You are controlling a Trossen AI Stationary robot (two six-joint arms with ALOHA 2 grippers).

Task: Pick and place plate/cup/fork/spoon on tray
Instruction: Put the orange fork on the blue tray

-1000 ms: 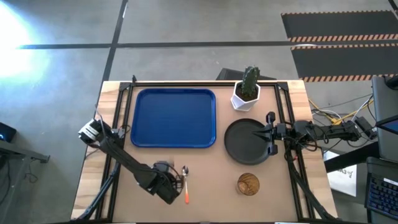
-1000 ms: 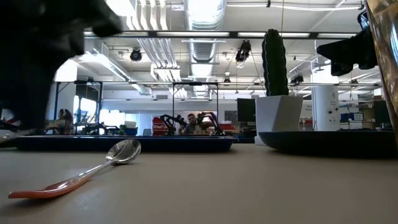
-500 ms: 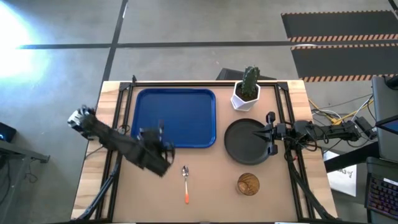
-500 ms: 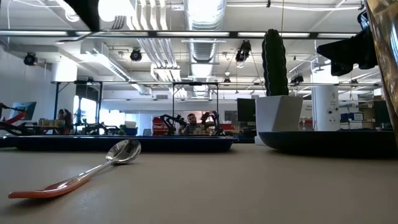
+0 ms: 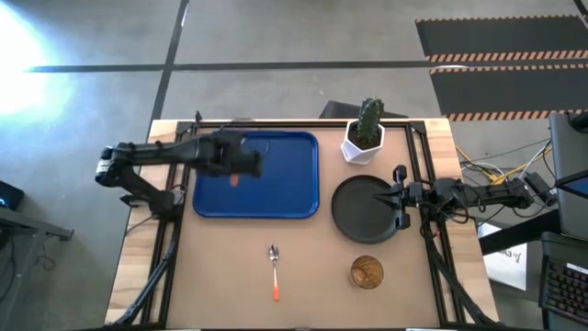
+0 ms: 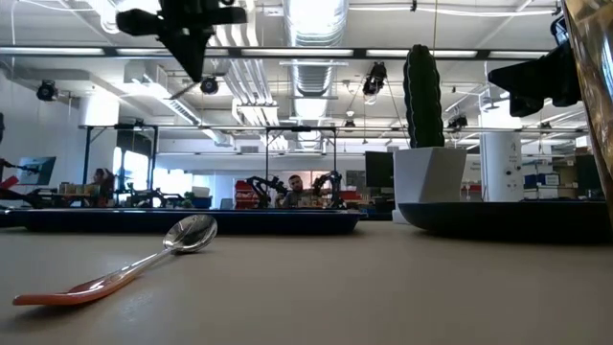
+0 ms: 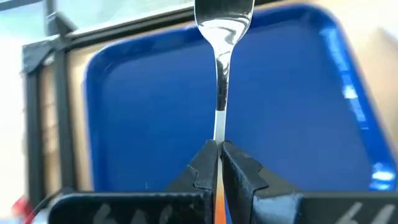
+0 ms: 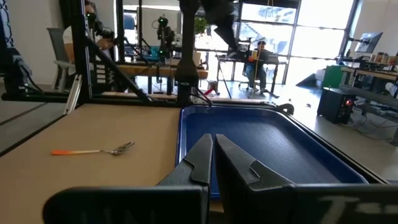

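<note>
My left gripper [image 5: 233, 171] hangs above the blue tray [image 5: 276, 204], over its left middle, shut on the orange-handled fork [image 7: 222, 37]. The tray also shows in the left wrist view [image 7: 124, 112]. The spoon [image 5: 274, 271] lies flat on the table near the front edge. The amber cup [image 5: 367, 272] stands to its right. The black plate [image 5: 354, 213] rests on the table right of the tray. My right gripper [image 5: 378, 196] is shut and hovers above the plate's right part, touching nothing. My left gripper pinches the fork between its two fingers, at the handle's white part between the orange end and the metal neck [image 7: 217, 138]. The fork lies along the fingers and sticks out past the fingertips, tines end foremost. It is held clear above the tray.
A white pot with a green cactus [image 5: 365, 138] stands at the far edge, between tray and plate. Black frame rails [image 5: 170, 230] run along the table's left and right sides. People and other benches show in the room beyond the table.
My left gripper has risen from the table beside the spoon near the front edge. It has moved toward the far edge and now hangs over the tray, carrying the fork. The spoon has stayed where it was.
</note>
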